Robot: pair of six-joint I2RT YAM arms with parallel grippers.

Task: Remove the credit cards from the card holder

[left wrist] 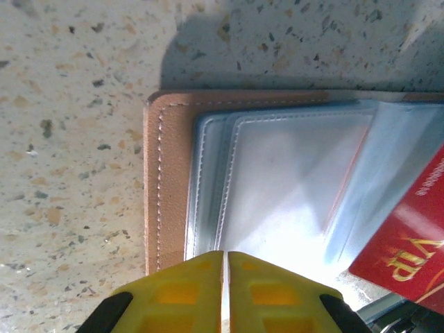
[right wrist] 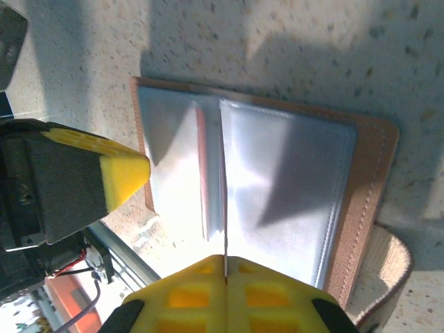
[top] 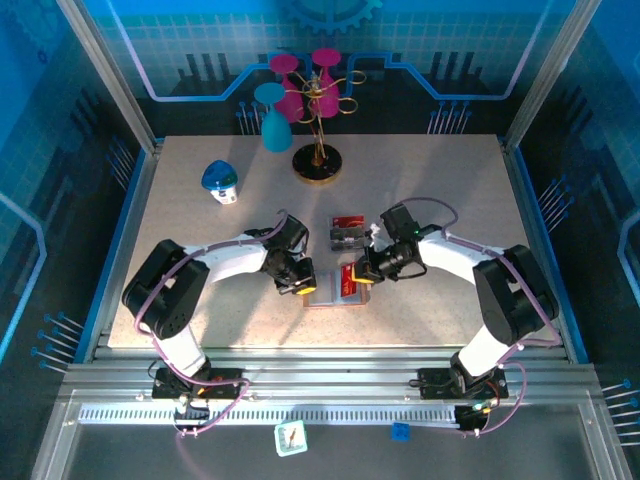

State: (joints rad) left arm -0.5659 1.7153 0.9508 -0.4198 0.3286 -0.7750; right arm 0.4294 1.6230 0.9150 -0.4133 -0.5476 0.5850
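The card holder (left wrist: 166, 194) lies open near the tabletop's front edge, seemingly pinned by the slightly open left gripper (left wrist: 225, 262). The right gripper (right wrist: 225, 265) clamps a red card (left wrist: 409, 243), likely to pull it out.

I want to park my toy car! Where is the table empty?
Back right corner of the table, between the glass stand and the right arm, is bare. So is the left side, between the blue-capped toy and the left arm. The middle is crowded: left claw, right claw, card holder, red card, cards.
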